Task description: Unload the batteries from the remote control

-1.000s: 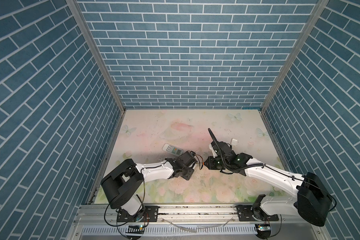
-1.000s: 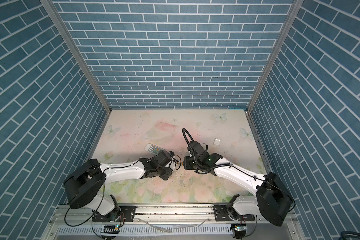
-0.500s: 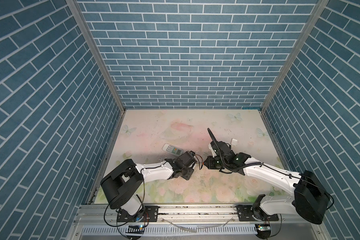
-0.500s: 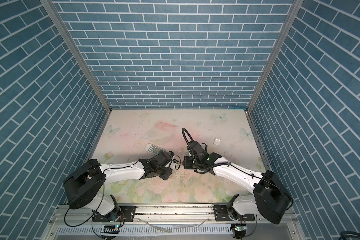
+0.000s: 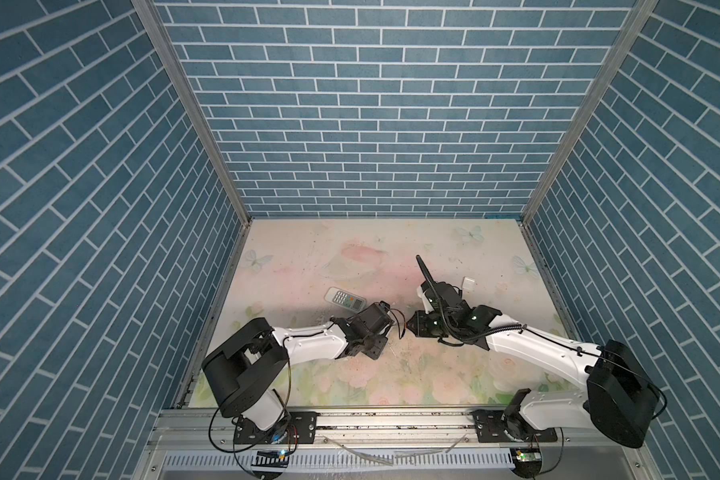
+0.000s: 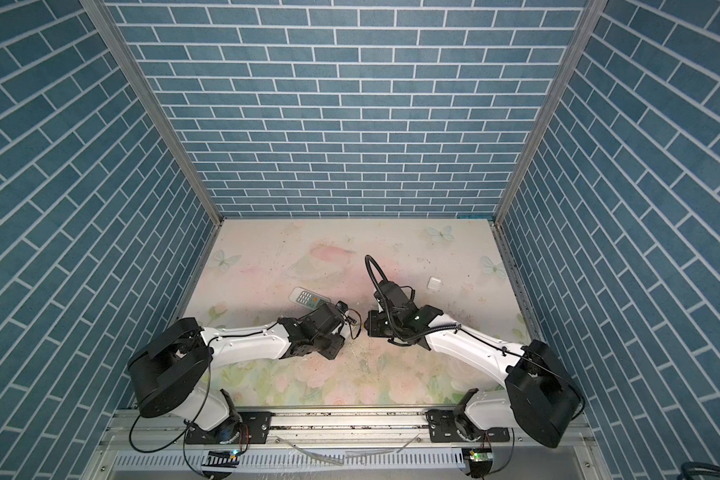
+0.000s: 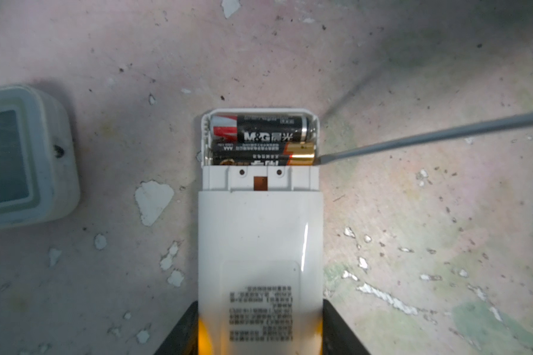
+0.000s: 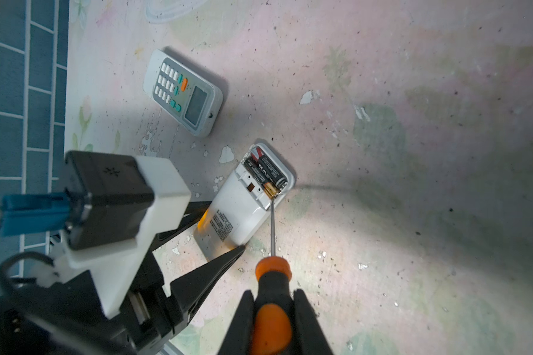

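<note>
Your left gripper (image 7: 260,325) clamps the remote (image 7: 260,233), whose two batteries (image 7: 260,144) lie crosswise in the open bay (image 7: 260,178); your right gripper (image 8: 273,295) pinches the screwdriver (image 8: 271,273), tip at the gold-banded end.

Remote (image 7: 260,246): near the middle of the table (image 5: 350,257), one end between the fingers of the left gripper (image 7: 260,307).
Batteries (image 7: 260,143): two, side by side in the remote's open compartment, at the end away from that gripper.
Screwdriver (image 8: 273,270): right of the remote, handle in the right gripper (image 8: 273,296), tip at the end of the battery nearer the remote's middle.
Second remote (image 8: 183,92): on the table, behind and left of the remote, apart from it.
Square piece (image 5: 469,284): on the table, well right of the remote, behind it.
</note>
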Motion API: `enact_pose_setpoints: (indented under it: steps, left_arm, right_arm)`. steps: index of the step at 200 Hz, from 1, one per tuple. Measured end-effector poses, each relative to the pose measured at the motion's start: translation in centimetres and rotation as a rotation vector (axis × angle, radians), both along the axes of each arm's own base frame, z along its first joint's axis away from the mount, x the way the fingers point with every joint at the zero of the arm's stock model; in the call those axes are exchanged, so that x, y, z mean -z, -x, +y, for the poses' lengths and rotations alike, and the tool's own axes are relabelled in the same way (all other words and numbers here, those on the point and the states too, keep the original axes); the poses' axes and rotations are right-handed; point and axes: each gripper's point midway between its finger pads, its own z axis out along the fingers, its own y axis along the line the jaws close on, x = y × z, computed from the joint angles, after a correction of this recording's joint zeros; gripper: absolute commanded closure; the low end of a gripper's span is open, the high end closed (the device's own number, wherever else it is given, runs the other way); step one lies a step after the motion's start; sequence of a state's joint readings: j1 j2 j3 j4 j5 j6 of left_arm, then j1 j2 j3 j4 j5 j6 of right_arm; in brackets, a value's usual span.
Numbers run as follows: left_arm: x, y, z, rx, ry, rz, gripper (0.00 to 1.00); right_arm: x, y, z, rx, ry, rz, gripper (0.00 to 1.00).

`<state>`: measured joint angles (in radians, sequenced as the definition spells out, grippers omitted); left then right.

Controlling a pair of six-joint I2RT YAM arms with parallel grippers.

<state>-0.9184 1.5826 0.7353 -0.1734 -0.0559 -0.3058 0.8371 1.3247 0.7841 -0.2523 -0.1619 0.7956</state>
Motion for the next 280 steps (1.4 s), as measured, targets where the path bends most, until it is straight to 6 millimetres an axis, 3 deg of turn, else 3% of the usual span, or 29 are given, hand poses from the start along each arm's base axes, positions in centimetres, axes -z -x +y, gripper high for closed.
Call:
enact_pose_setpoints:
  steps: [93,158,236,280]
  left_arm:
    - [0.3,-0.1,-0.1,0.0,-0.02,-0.019,0.83]
    - [0.2,-0.2,-0.8,0.02,-0.005,-0.035,0.83]
    - [0.3,-0.1,-0.8,0.021,-0.006,-0.034,0.83]
    - [0.3,-0.1,-0.8,0.021,-0.006,-0.034,0.84]
  right_arm:
    - [-0.1,0.0,0.1,0.006,-0.007,0.008,1.0]
    - [-2.7,-0.6,1.3,-0.009,-0.084,-0.043,1.0]
    - [-3.3,-0.1,-0.6,0.025,-0.04,-0.057,1.0]
    - [-1.7,0.5,-1.6,0.034,0.006,-0.031,1.0]
